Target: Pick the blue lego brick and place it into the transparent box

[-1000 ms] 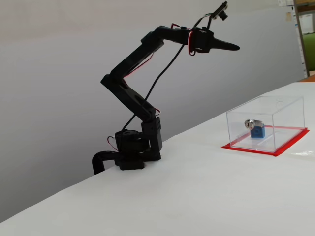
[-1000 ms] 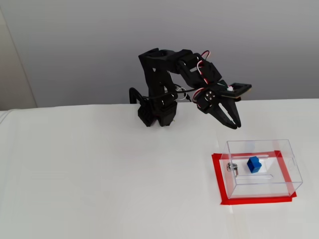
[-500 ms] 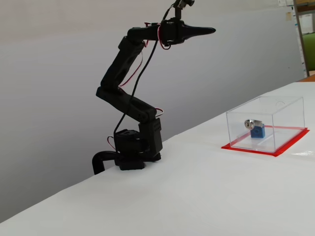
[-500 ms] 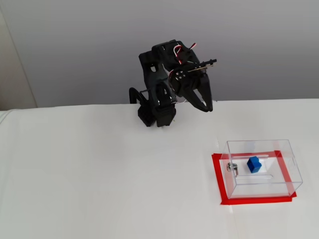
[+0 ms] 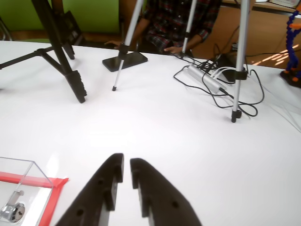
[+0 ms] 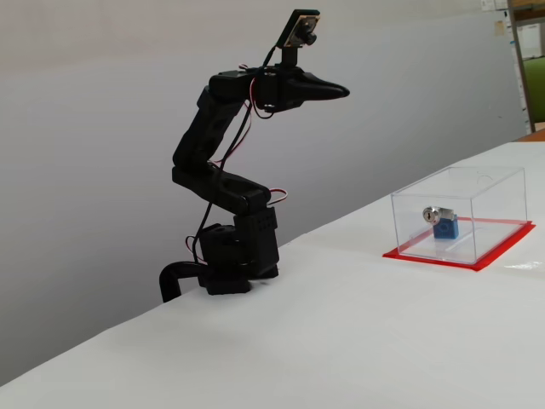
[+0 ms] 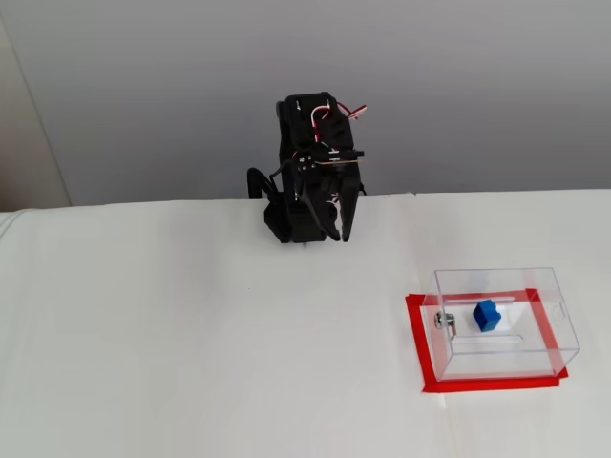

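The blue lego brick (image 6: 444,227) (image 7: 486,315) lies inside the transparent box (image 6: 496,194) (image 7: 496,273), beside the silver lock (image 6: 433,214) on one wall. The box stands inside a red tape outline (image 7: 416,336). In the wrist view only the box's corner (image 5: 21,168), the lock (image 5: 12,212) and the red tape (image 5: 51,195) show at the lower left; the brick is out of that view. My gripper (image 5: 125,162) (image 6: 339,89) (image 7: 337,229) is raised high above the arm's base, far from the box. Its black fingers are almost together, with nothing between them.
The wrist view shows a black tripod leg (image 5: 77,87), silver tripod legs (image 5: 235,113), a dark phone (image 5: 124,60), a tangle of cables (image 5: 211,80) and a person in a plaid shirt (image 5: 176,21) at the table's far side. White table lies between arm and box.
The arm has swung away from the box and folded back over its base. The fingers, spread a second ago, have come together. The brick has stayed in the box.
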Controlling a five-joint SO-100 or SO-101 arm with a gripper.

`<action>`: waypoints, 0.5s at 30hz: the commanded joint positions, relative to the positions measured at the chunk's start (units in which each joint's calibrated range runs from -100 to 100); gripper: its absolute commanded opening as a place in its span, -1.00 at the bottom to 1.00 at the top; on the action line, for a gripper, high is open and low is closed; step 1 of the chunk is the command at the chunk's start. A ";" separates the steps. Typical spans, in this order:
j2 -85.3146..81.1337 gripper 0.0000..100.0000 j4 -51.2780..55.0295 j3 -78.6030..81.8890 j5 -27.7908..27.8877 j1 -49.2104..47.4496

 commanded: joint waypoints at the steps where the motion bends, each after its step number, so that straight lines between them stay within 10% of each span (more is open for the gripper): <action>1: -5.24 -0.97 -1.11 4.68 -0.13 3.04; 15: -21.45 -0.97 -1.11 27.47 0.39 4.89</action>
